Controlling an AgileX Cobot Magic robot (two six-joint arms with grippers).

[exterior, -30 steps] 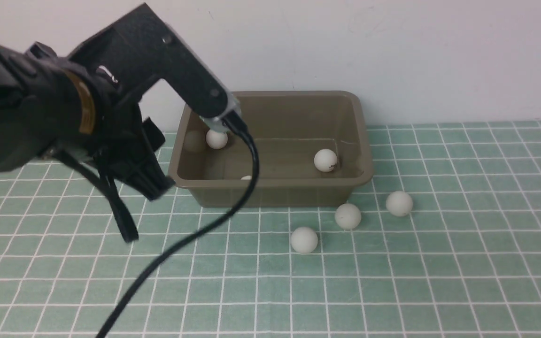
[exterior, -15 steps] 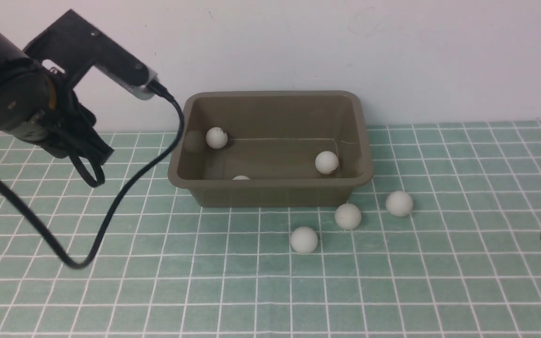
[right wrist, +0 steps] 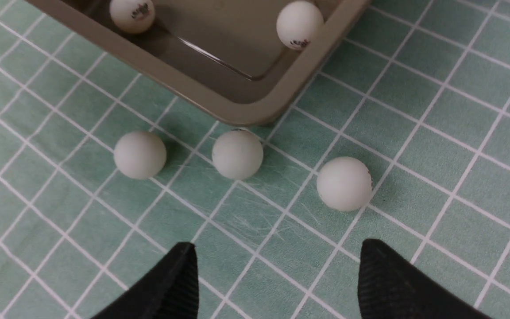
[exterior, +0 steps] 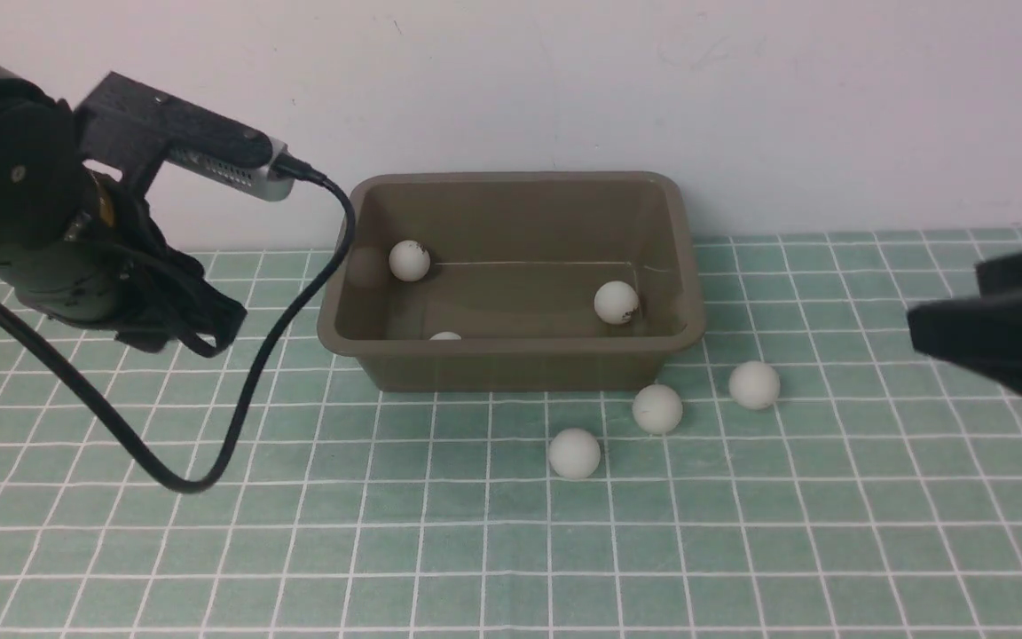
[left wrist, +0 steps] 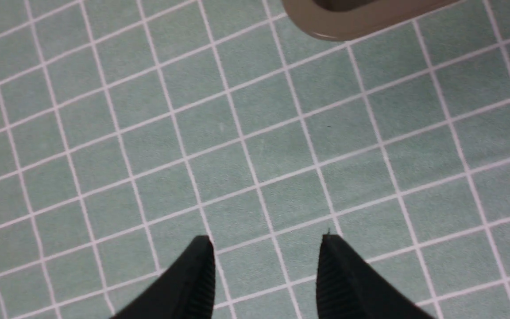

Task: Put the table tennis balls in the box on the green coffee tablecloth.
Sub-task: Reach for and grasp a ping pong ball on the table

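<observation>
The olive-brown box (exterior: 511,348) stands at the back of the green coffee tablecloth (exterior: 475,550). Three table tennis balls lie inside it: one at the left (exterior: 409,260), one at the right (exterior: 616,303), and one (exterior: 445,336) half hidden behind the front wall. Three more rest on the cloth in front of the box's right corner (exterior: 574,453) (exterior: 657,408) (exterior: 754,385). My right gripper (right wrist: 278,244) hovers open just short of those three balls (right wrist: 344,183), empty. Left of the box, my left gripper (left wrist: 266,239) hangs over bare cloth with a gap between its fingers and nothing in it.
A black cable (exterior: 245,399) loops from the left wrist camera through the air above the cloth, left of the box. A white wall (exterior: 742,106) rises directly behind the box. The box's corner (left wrist: 348,26) shows at the edge of the left wrist view.
My left arm has come down a little, left of the box. My right gripper has come in from the right edge toward the loose balls.
</observation>
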